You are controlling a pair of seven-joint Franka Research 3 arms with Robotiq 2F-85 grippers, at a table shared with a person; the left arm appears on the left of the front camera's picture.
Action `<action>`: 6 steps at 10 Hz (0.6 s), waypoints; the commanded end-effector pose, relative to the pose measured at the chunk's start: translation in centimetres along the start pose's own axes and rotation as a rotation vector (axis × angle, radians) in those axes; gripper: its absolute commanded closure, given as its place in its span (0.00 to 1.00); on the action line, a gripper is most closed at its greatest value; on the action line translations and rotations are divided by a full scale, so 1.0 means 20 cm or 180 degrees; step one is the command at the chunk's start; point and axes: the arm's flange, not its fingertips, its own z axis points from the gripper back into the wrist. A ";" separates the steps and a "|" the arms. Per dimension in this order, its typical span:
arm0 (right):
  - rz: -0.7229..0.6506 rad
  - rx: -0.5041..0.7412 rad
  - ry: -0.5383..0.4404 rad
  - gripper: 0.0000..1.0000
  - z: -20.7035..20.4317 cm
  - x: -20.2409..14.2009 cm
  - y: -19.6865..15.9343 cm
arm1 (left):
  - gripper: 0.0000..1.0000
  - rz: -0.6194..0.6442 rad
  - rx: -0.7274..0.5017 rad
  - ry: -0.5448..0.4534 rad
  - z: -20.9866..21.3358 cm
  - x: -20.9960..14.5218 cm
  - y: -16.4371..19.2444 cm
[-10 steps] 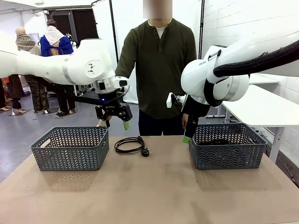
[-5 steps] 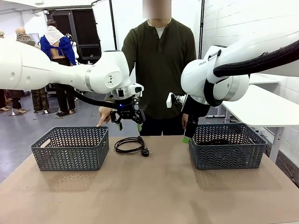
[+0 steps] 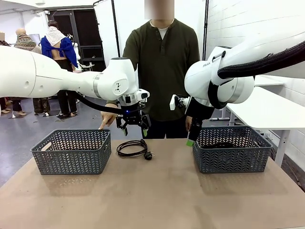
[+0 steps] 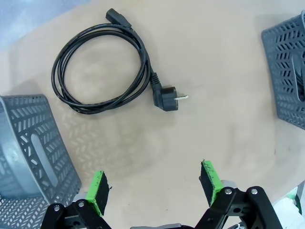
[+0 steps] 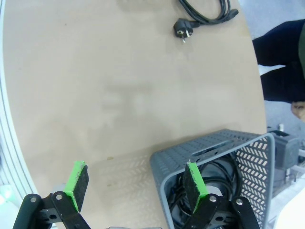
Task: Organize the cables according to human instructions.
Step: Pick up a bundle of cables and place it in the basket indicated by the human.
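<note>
Left claw (image 3: 134, 128) wide open and empty above coiled black cable (image 3: 132, 147) on counter (image 3: 157, 195) between two grey baskets, right claw (image 5: 136, 191) open, empty, over right basket (image 3: 232, 150) holding more cables (image 5: 209, 183)

The left arm reaches in from 9 o'clock, its left gripper (image 3: 133, 128) pointing down, jaws wide apart. The right gripper (image 3: 191, 138) hangs at 3 o'clock, also spread wide.

Only readable bit is small dark "FRANKA" lettering on the white right arm (image 3: 208, 64) (tiny, upper right-ish of frame).
</note>
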 end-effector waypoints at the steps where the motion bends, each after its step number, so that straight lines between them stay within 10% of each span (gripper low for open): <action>1: -0.0022 -0.0014 0.0001 0.00 0.00 0.00 0.00 | 0.00 -0.0017 0.0001 -0.0005 0.03 -0.03 0.01; 6: -0.0022 -0.0014 0.0001 0.00 0.00 0.00 0.00 | 0.00 0.0061 -0.0022 -0.0105 0.02 0.05 0.02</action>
